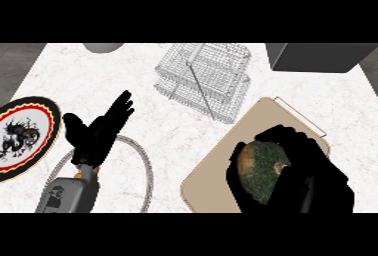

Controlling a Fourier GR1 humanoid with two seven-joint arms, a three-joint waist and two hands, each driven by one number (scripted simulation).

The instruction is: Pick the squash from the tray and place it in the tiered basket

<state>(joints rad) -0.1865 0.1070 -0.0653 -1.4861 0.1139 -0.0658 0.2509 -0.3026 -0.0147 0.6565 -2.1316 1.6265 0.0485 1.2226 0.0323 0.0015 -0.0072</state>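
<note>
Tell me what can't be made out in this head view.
- Squash: far side and underside hidden by the right hand curled round it.
- Tray: near end cut off by the lower edge.
- Plate: left part cut off.
- Grey objects at the top edge: cut off, unidentifiable.

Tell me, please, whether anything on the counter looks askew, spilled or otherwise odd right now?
Nothing stands out. The wire basket stands upright, apart from the tray. The right hand curls round the squash over the tray. The left hand rests open beside the patterned plate. No spill shows.
</note>
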